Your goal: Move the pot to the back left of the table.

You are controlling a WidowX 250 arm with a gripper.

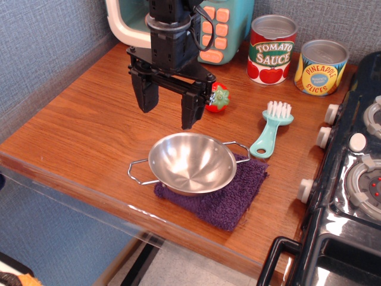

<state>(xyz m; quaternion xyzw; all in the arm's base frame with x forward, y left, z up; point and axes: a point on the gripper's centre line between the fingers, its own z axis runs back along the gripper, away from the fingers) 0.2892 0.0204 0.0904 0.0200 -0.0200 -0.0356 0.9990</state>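
The pot (191,162) is a shallow shiny steel bowl with two wire loop handles. It rests on a purple cloth (223,199) near the front of the wooden table (89,125). My gripper (169,108) hangs above and just behind the pot's left rear rim. Its two black fingers (146,95) point down, spread apart, with nothing between them. It is not touching the pot.
A red toy tomato (218,98) lies just right of the gripper. A teal brush (271,128) lies right of the pot. Tomato sauce (272,49) and pineapple (321,67) cans stand at the back. A teal toy appliance (226,27) stands behind the arm. A black toy stove (351,179) is on the right.
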